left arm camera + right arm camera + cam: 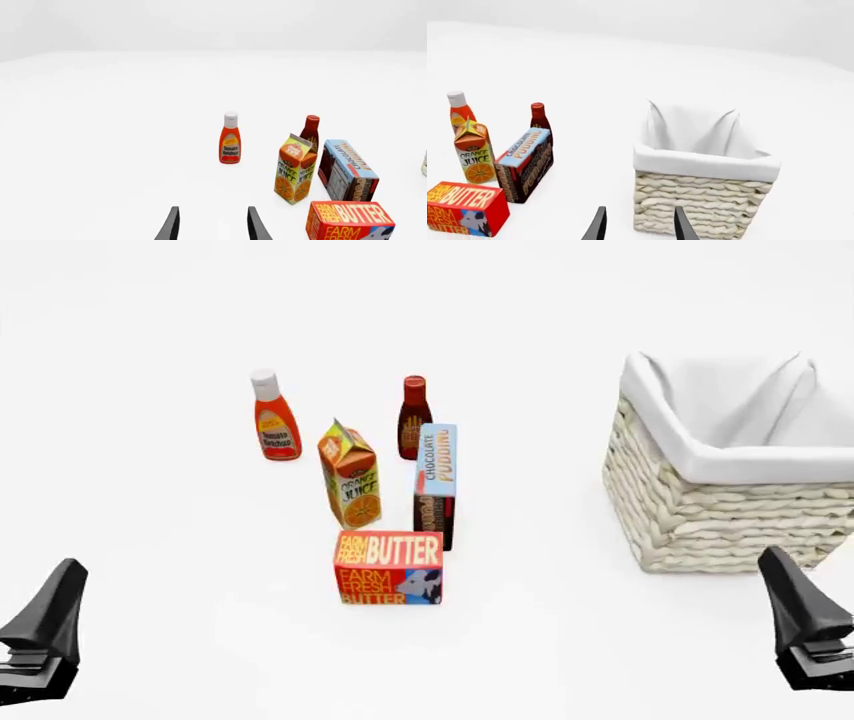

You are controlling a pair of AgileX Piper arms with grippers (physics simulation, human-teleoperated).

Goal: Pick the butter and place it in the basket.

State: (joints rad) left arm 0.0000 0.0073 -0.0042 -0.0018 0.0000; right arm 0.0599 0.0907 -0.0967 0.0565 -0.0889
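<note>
The butter (388,567), a red-and-orange box with a cow picture, lies on the white table near the front middle. It also shows in the left wrist view (350,220) and the right wrist view (464,207). The basket (721,510), pale woven wicker with a white cloth lining, stands at the right and holds nothing; it also shows in the right wrist view (694,205). My left gripper (64,575) is at the front left, open and empty, well left of the butter; its fingers (172,225) stand apart. My right gripper (777,562) is open and empty, just in front of the basket.
Behind the butter stand an orange juice carton (351,475) and a chocolate pudding box (437,480). Farther back are a tomato ketchup bottle (274,420) and a dark red sauce bottle (415,410).
</note>
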